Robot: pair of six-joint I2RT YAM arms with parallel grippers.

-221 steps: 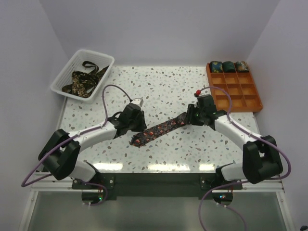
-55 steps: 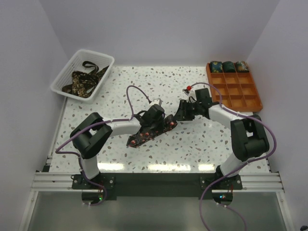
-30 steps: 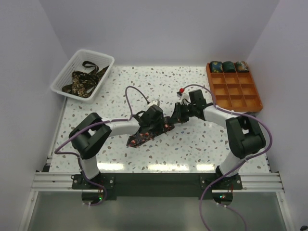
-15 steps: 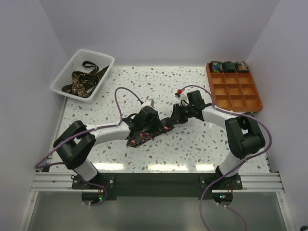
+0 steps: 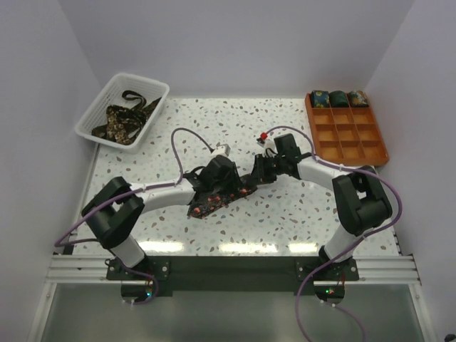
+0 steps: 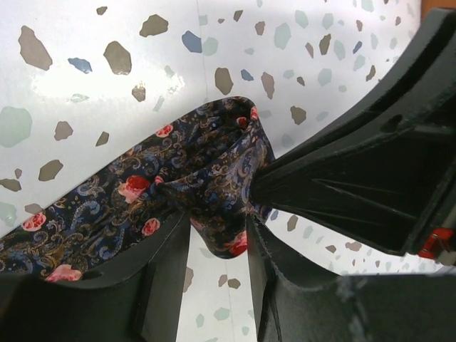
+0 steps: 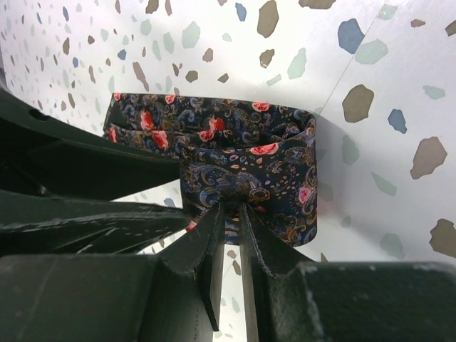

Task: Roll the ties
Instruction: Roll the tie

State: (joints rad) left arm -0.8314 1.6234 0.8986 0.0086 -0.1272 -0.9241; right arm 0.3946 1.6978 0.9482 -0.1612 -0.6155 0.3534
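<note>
Navy cloth printed with red roses and paisley: this is the necktie (image 5: 212,204), lying aslant on the middle of the speckled desk (image 5: 214,121) with its wide end toward the near left. My right end effector (image 7: 229,214) is pressed almost together, pinching the folded-over far-right end, where a first loose turn has formed. My left end effector (image 6: 217,239) meets that same turn from the other side. Its fingers stand parted with a fold of the cloth between them, and I cannot tell whether they press on it.

I judge this to be the start of the roll: one slack turn is made and most of the length lies flat. The next move calls for turning the pinched core over toward the wide end. My left side should square and tighten the layers, since cloth this soft could splay sideways.

There is one necktie on the desk. Three rolled ties (image 5: 338,97) fill the far row of the orange gridded tray (image 5: 381,146) at the far right. A heap of loose ties (image 5: 121,121) sits in the white mesh basket (image 5: 92,114) at the far left, too tangled to count.
</note>
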